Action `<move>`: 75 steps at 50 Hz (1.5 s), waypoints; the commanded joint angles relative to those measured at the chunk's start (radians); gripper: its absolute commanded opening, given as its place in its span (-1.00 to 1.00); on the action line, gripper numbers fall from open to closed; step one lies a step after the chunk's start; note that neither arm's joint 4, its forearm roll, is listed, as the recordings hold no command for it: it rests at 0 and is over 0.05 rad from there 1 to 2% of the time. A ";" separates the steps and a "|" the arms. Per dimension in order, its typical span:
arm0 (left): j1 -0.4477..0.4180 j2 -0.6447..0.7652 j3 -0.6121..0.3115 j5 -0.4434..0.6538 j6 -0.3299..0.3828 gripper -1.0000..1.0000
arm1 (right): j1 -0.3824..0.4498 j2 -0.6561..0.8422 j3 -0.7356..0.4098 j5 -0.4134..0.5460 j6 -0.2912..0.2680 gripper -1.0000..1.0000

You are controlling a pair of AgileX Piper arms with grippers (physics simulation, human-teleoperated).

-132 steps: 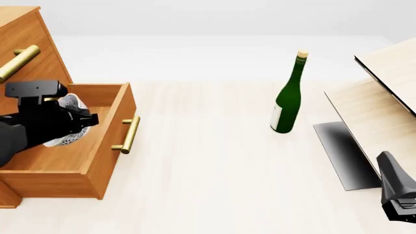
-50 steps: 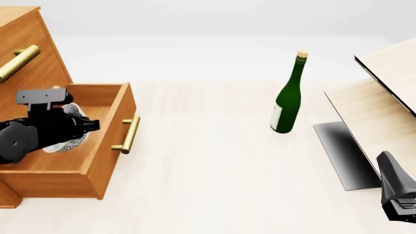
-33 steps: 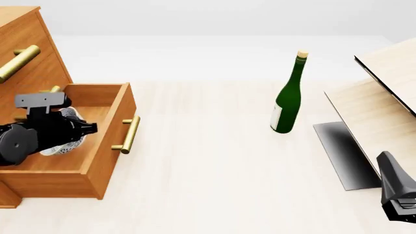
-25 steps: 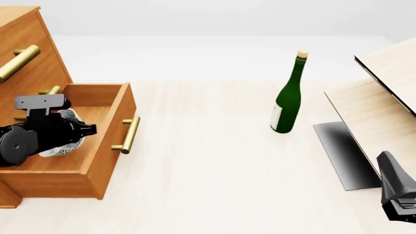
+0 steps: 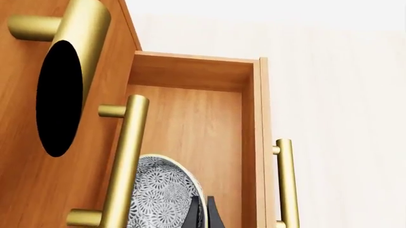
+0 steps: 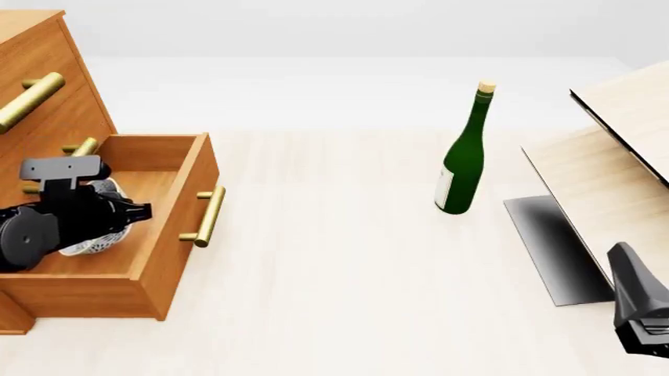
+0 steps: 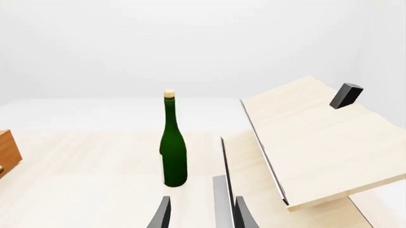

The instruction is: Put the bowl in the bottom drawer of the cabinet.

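Note:
The cabinet (image 6: 47,94) stands at the far left with its bottom drawer (image 6: 168,258) pulled out. My left gripper (image 6: 124,213) is down inside that drawer, shut on the rim of the speckled bowl (image 6: 92,239), which is tilted on its side. In the left wrist view the bowl (image 5: 161,192) sits close under a brass handle (image 5: 123,164) of the cabinet front, with the dark fingertips (image 5: 192,214) pinching its rim over the drawer floor (image 5: 190,118). My right gripper (image 6: 640,309) hangs at the near right, open (image 7: 201,216) and holding nothing.
A green wine bottle (image 6: 463,157) stands upright mid-table. Pale slanted boards with a dark panel (image 6: 616,164) fill the right side. The drawer's brass handle (image 6: 209,215) sticks out toward the table's middle.
My left gripper has carried the bowl lower and a little leftward, deeper into the drawer toward the cabinet front. The right arm has stayed still.

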 commanded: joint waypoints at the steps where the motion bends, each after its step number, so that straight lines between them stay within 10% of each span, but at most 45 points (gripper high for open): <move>1: -0.002 -0.005 -0.001 -0.009 -0.005 -1.00 | -0.001 0.000 0.000 0.000 0.000 1.00; 2: -0.012 -0.003 -0.003 -0.007 -0.011 1.00 | -0.001 0.000 0.000 0.000 0.000 1.00; 75: -0.140 -0.250 -0.043 0.111 -0.123 1.00 | -0.001 -0.002 -0.002 0.003 0.000 1.00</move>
